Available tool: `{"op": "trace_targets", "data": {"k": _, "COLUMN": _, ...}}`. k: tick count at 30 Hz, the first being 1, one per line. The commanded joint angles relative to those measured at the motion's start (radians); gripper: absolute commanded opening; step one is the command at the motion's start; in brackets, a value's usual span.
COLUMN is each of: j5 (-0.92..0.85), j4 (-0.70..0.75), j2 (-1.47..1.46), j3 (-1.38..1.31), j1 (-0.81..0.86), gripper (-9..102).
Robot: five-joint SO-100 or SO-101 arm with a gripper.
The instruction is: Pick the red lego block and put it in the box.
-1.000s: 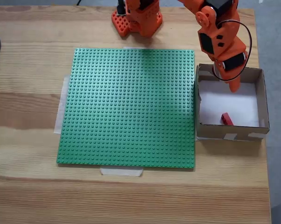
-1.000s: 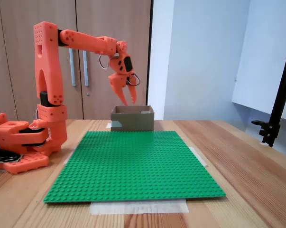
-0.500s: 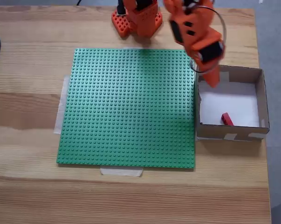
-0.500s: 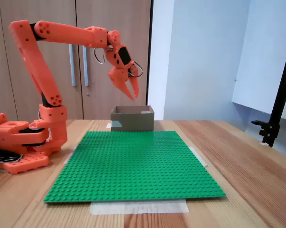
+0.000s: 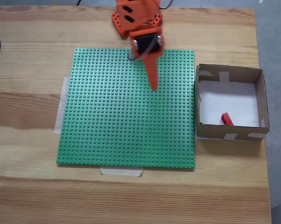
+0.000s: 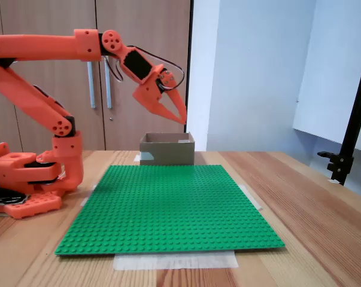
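- Fingers of the orange arm look nearly closed with nothing between them, hanging high over the green baseplate; in the top-down fixed view they point toward the plate's near edge.
- Pale tape strips peek out from under the baseplate on the wooden desk.
- Right of the plate, just beside its edge, sits the cardboard box, seen beyond the plate in the side-on fixed view.
- Inside it, the red lego block lies on the white floor near the front wall.
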Motion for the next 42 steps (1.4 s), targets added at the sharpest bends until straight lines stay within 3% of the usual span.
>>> {"op": "trace_targets", "data": {"k": 1, "j5": -0.017, "j4": -0.034, "j2": 0.081, "j3": 0.049, "j1": 0.052, "gripper": -1}}
{"op": "trace_targets", "data": {"k": 7, "j5": 0.023, "j4": -0.044, "j2": 0.202, "j3": 0.190, "j1": 0.161, "gripper": -1}}
{"op": "trace_targets", "data": {"k": 16, "j5": -0.051, "j4": -0.023, "j2": 0.414, "j3": 0.445, "j1": 0.270, "gripper": -1}}
{"op": "trace_targets", "data": {"k": 42, "j5": -0.061, "j4": -0.058, "j2": 0.716, "j3": 0.870, "j1": 0.293, "gripper": -1}}
